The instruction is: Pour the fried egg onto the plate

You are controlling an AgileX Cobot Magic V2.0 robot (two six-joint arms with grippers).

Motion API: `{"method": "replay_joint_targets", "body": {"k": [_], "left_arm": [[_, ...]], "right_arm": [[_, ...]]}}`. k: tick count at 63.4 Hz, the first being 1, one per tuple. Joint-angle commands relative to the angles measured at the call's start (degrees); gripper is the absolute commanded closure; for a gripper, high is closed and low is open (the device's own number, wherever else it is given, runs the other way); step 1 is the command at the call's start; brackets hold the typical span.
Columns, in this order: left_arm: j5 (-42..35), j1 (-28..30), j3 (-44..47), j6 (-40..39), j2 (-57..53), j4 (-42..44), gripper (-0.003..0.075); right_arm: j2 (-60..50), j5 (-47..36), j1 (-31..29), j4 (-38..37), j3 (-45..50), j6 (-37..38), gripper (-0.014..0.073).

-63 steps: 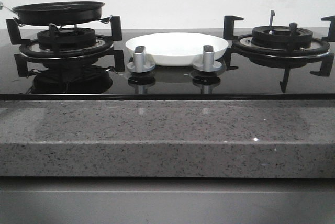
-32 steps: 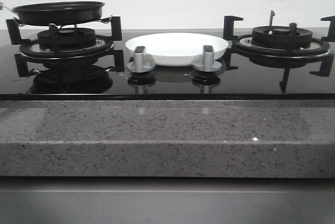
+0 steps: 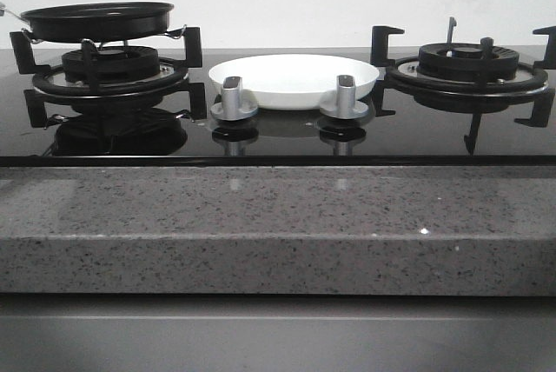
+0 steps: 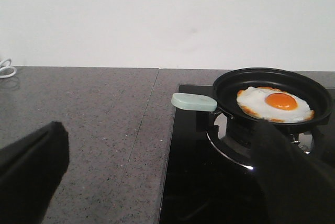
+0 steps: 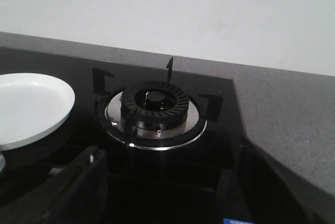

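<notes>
The fried egg (image 4: 264,108), white with an orange yolk and browned edge, lies flat in the black frying pan (image 4: 225,85). The pan sits on the left burner (image 3: 109,68); in the front view only the pan's side (image 3: 95,20) shows and the egg is hidden. The pan's pale green handle (image 4: 193,101) points toward the grey counter. The white plate (image 3: 291,76) rests empty on the glass hob between the burners and also shows in the right wrist view (image 5: 31,106). My left gripper (image 4: 159,150) is open and empty, short of the handle. My right gripper (image 5: 167,177) is open and empty before the right burner (image 5: 155,106).
Two grey knobs (image 3: 232,98) (image 3: 345,96) stand just in front of the plate. The right burner (image 3: 466,63) has raised black grate prongs. A speckled grey counter ledge (image 3: 278,224) runs along the front, and grey counter (image 4: 78,109) lies left of the hob. A white cable (image 4: 5,68) lies far left.
</notes>
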Motion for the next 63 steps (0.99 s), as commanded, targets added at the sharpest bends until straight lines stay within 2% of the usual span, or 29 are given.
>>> {"method": "replay_joint_targets", "body": {"k": [1,12,26,39,50,59,63], "left_arm": [[-5.15,-0.12,-1.89,-0.59,0.14,-0.56,0.0028],[-5.15,-0.12,-1.89,-0.59,0.14,-0.56,0.0028],[-5.15,-0.12,-1.89,-0.59,0.14,-0.56,0.0028],[-5.15,-0.12,-1.89,-0.59,0.14,-0.56,0.0028],[-5.15,-0.12,-1.89,-0.59,0.14,-0.56,0.0028],[-5.15,-0.12,-1.89,-0.59,0.14,-0.56,0.0028],[-5.15,-0.12,-1.89,-0.59,0.14,-0.56,0.0028]], "right_arm": [[3.54,-0.87,-0.23,0.46,-4.85,0.04,0.0053],[15.43,10.28,0.47,4.94,-16.81,0.04,0.0062],[32.02,19.57,6.29,5.44,-33.4,-0.01,0.0179],[48.37,30.71,11.15,5.44,-50.79,-2.44,0.0179],[62.22,43.74,11.56,5.79,-68.22,-3.39,0.0179],[73.15,55.78,11.56,9.07,-82.88,-5.5,0.018],[77.13,59.17,11.56,9.46,-88.31,-5.6,0.0208]]}}
